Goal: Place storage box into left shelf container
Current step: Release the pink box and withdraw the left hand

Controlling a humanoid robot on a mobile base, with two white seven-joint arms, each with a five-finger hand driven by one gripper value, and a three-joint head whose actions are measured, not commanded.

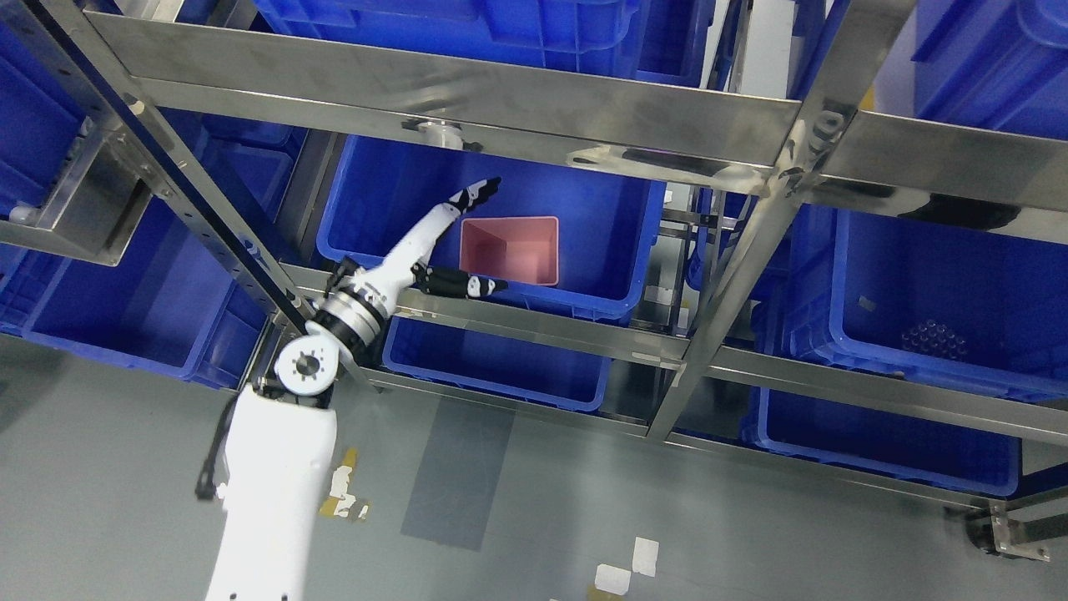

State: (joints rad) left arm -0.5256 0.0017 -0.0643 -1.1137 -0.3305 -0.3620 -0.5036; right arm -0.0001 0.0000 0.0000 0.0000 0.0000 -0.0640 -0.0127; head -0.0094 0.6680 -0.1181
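Observation:
A pink storage box (511, 249) sits open side up inside a blue container (392, 192) on the middle level of the steel shelf. My left hand (476, 238) reaches into that container from the lower left. Its fingers (477, 192) are spread, one pointing up past the box's upper left corner, the thumb (467, 285) lying below the box's lower left edge. The hand holds nothing and is just left of the box.
The shelf's steel beams (467, 100) and slanted posts (734, 292) cross in front of the containers. More blue containers stand to the left (125, 309), right (943, 309) and below (492, 363). Grey floor with tape marks (622, 572) lies below.

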